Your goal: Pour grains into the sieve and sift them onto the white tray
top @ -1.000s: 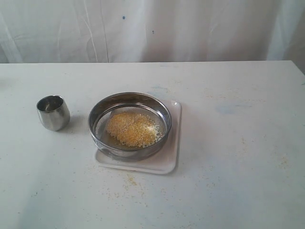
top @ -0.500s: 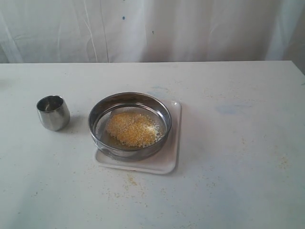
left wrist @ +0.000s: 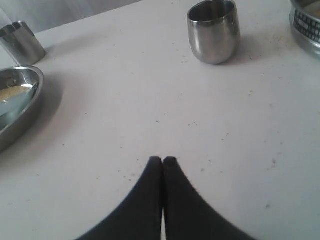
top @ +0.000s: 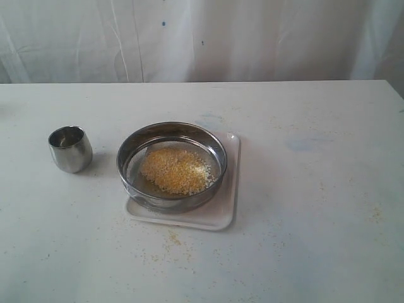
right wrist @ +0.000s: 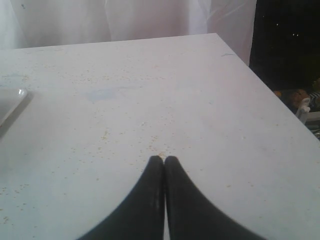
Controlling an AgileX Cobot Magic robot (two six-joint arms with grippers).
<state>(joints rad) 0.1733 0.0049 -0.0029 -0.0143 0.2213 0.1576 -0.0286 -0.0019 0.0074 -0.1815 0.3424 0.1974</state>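
Noting no change at all over the past second: still lying as a loose yellow-golden heap, the fine grains (top: 175,170), on the mesh of the wide, shallow round steel sieve (top: 165,203), itself still sitting on the flat, roughly square white plastic tray (top: 222,213) near the middle of the pale white table (top: 303,208), with the tray's right and near edges showing beyond the ring. Standing upright and apart to the left of the sieve, the small rounded steel cup (top: 70,149), looking empty as far as visible. Keeping both arms out of the exterior view. Holding the left gripper (left wrist: 162,161) clenched, black tips pressed together on nothing, over bare table well back from the cup. Holding the right gripper (right wrist: 163,160) likewise clenched and empty, well clear of the tray's corner. Judging the pour as finished and the sifting as not advancing right now: heap not thinning, sieve not shaking. Being unable to tell how much is lying on the tray beneath the mesh. Expecting the next move to be calling for a grip on the sieve's rim and a gentle shake above the tray, minding the stray granules (top: 169,238) already scattered on the table.
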